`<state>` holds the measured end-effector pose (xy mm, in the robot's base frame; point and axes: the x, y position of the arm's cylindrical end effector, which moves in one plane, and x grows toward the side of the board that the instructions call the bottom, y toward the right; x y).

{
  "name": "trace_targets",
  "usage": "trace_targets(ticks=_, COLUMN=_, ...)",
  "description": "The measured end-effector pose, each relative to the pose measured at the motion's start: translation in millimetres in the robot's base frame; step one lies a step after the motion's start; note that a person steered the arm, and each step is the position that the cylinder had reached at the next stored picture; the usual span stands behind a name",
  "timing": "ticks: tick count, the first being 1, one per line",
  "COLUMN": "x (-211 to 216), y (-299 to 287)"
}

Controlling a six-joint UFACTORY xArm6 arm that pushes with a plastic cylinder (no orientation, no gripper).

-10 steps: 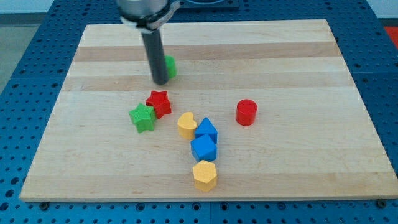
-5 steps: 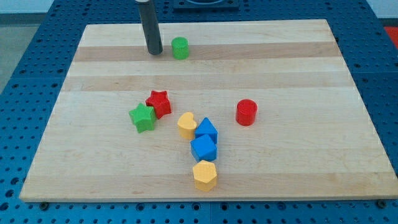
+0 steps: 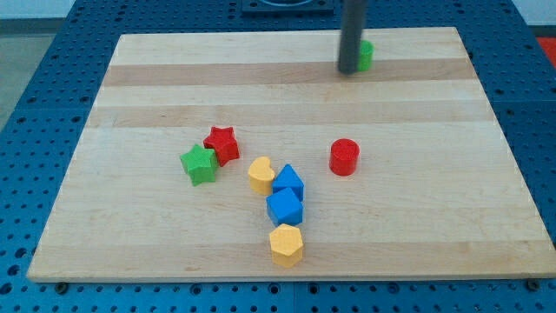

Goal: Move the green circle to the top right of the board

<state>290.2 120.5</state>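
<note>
The green circle sits near the board's top edge, right of centre, partly hidden behind my rod. My tip rests on the board right against the circle's left side. The rod rises straight up out of the view's top.
On the wooden board lie a red cylinder, a red star, a green star, a yellow heart, two blue blocks and a yellow hexagon. Blue perforated table surrounds the board.
My tip moved from the upper left to the upper right of centre. The green circle went with it, far to the right and slightly toward the top.
</note>
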Motion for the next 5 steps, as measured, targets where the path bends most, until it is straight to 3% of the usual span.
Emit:
trace_targets(ticks=1, x=0, y=55)
trace_targets(ticks=3, x=4, y=61)
trace_targets(ticks=5, x=67, y=-17)
